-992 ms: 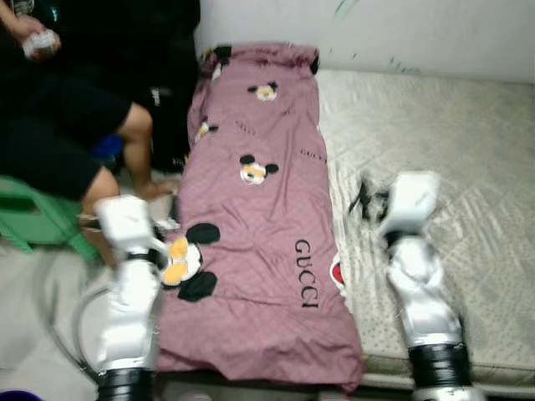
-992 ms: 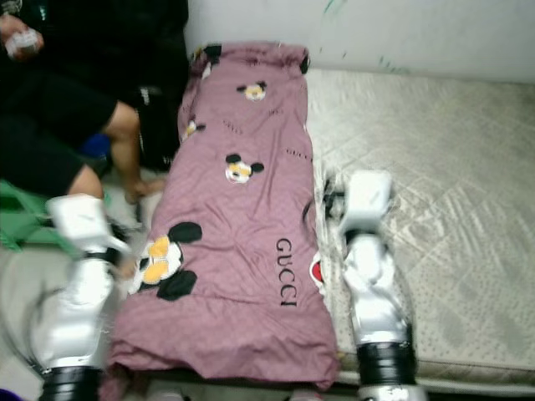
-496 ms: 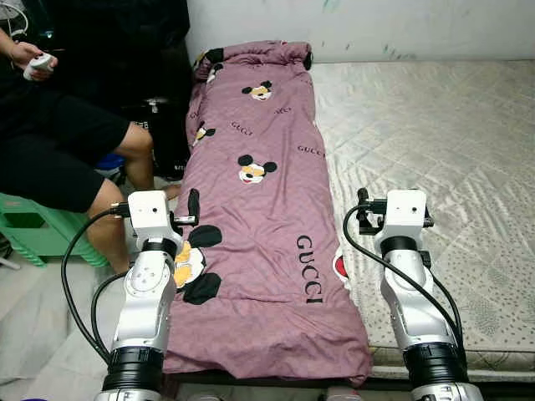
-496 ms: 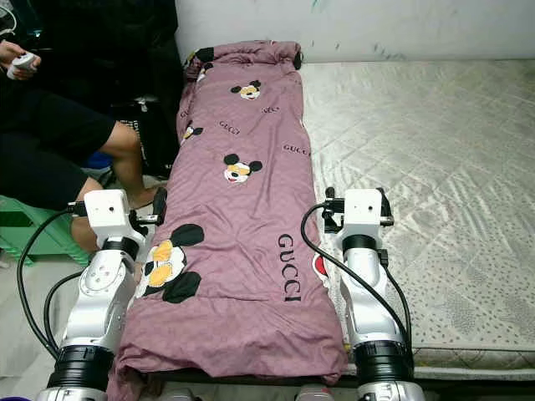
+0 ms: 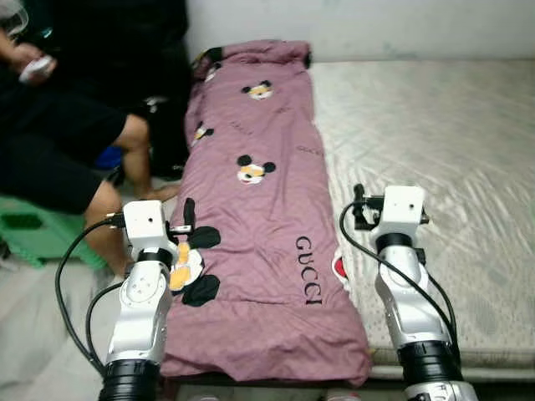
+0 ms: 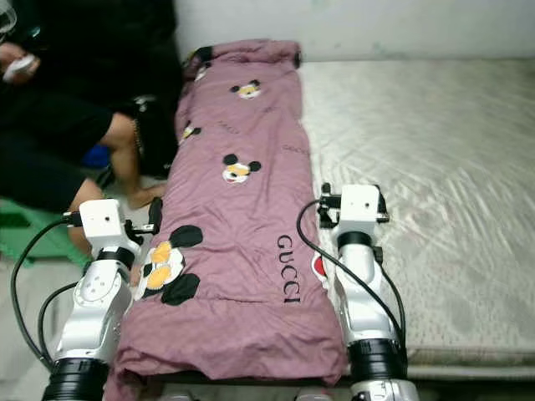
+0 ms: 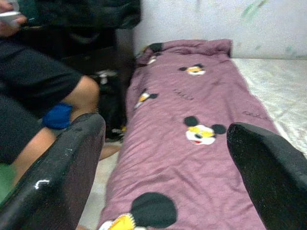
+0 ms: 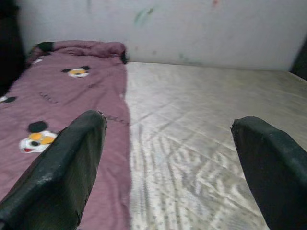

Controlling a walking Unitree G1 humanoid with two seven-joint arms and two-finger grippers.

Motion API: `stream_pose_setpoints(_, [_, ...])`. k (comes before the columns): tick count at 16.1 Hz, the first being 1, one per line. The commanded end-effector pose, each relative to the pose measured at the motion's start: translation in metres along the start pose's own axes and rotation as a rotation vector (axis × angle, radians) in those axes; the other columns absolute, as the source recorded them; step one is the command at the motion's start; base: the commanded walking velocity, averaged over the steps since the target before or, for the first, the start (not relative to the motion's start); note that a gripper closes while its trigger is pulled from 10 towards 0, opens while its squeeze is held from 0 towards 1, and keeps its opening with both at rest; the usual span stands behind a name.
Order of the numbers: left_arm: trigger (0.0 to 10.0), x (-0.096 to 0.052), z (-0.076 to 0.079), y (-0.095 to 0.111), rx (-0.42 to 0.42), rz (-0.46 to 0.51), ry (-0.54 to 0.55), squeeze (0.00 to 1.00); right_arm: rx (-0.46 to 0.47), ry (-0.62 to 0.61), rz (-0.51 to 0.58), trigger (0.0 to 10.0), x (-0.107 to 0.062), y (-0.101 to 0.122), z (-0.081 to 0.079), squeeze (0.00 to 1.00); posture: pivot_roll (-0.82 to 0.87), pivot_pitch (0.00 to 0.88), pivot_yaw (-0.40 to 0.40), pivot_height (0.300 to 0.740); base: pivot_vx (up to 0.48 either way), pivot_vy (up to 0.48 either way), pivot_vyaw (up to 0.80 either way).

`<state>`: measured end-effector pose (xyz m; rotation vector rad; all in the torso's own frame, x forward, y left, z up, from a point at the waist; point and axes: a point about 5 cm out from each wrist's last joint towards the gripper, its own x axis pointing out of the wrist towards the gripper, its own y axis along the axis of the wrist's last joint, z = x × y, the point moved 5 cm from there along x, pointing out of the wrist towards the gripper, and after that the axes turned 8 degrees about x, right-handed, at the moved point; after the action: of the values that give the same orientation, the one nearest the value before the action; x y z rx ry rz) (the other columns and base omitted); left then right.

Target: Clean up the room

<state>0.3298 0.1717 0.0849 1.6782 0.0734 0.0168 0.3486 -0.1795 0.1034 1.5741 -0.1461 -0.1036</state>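
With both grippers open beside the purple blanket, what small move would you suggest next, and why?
Probably lower both grippers onto the purple blanket's near end: the left gripper and right gripper are open, holding nothing, and it lies lengthwise along the mattress.

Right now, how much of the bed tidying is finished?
Done: the purple blanket lies folded in a long strip along the left side of the mattress. In hand: nothing. The left tool and the right tool are both open, one at each side of the strip's near end. Left: probably folding the strip smaller or carrying it away.
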Motion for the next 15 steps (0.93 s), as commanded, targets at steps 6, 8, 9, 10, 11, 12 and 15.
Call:
stream_pose_setpoints(6, [10.0, 0.001, 0.007, 0.015, -0.048, 0.034, -0.017, 0.0, -0.01, 0.033, 0.022, 10.0, 0.006, 0.012, -0.004, 0.0, -0.11, 0.0, 0.029, 0.74, 0.0, 0.0, -0.67])
stream_pose_setpoints(8, [10.0, 0.001, 0.008, 0.015, -0.049, 0.029, -0.017, 0.0, -0.009, 0.036, 0.024, 10.0, 0.007, 0.014, -0.005, 0.0, -0.11, 0.0, 0.028, 0.74, 0.0, 0.0, 0.0])
stream_pose_setpoints(9, [10.0, 0.001, 0.009, 0.014, -0.05, 0.023, -0.017, 0.0, -0.009, 0.036, 0.024, 10.0, 0.007, 0.014, -0.004, 0.0, -0.11, 0.0, 0.027, 0.74, 0.0, 0.0, 0.0])
stream_pose_setpoints(10, [10.0, 0.001, 0.01, 0.014, -0.05, 0.023, -0.019, 0.0, -0.009, 0.036, 0.024, 10.0, 0.006, 0.014, -0.004, 0.0, -0.11, 0.0, 0.026, 0.74, 0.0, 0.0, 0.0])
stream_pose_setpoints(11, [10.0, 0.001, 0.01, 0.014, -0.05, 0.021, -0.02, 0.0, -0.01, 0.038, 0.021, 10.0, 0.006, 0.013, -0.004, 0.0, -0.11, 0.0, 0.026, 0.74, 0.0, 0.0, 0.0])
stream_pose_setpoints(12, [10.0, 0.0, 0.011, 0.014, -0.049, 0.018, -0.023, 0.0, -0.009, 0.039, 0.018, 10.0, 0.005, 0.012, -0.005, 0.0, -0.11, 0.0, 0.025, 0.74, -0.285, 0.0, 0.0])
stream_pose_setpoints(15, [10.0, 0.0, 0.012, 0.014, -0.048, 0.012, -0.028, 0.0, -0.009, 0.039, 0.017, 10.0, 0.006, 0.013, -0.005, 0.0, -0.11, 0.0, 0.025, 0.74, -0.345, 0.0, 0.0])
